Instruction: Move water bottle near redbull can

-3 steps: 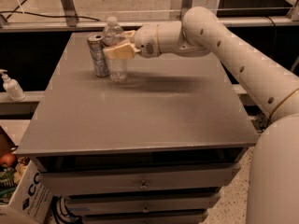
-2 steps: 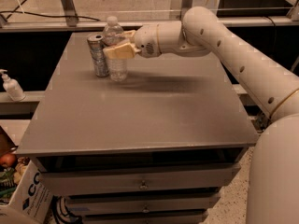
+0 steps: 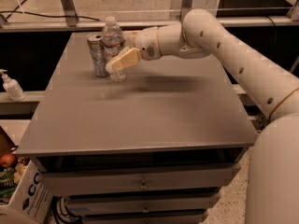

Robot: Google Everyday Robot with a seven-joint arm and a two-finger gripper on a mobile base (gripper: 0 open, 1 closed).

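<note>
Camera view looks down on a grey table (image 3: 140,115) with drawers (image 3: 140,183) under its front edge. The water bottle (image 3: 113,37) stands upright near the far left corner, a little in from the back edge and the left edge. The redbull can (image 3: 97,55) stands upright just beside it on the left, the two so close that I cannot tell whether they touch.

The arm (image 3: 224,45) reaches in from the right, crossing above the far part of the top, and ends at the gripper (image 3: 115,62), which sits at the bottle's lower half. One tan finger (image 3: 125,59) lies across the front of the bottle; the other is hidden behind it. The claw is wide open around the bottle, whose base rests on the table.

Bare grey surface runs from the bottle and can to the front edge and to the right edge. Beyond the left edge, a small white pump bottle (image 3: 11,85) stands on a lower ledge, and a cardboard box (image 3: 23,199) sits by the front left corner. A metal rail (image 3: 140,24) runs just behind the back edge.
</note>
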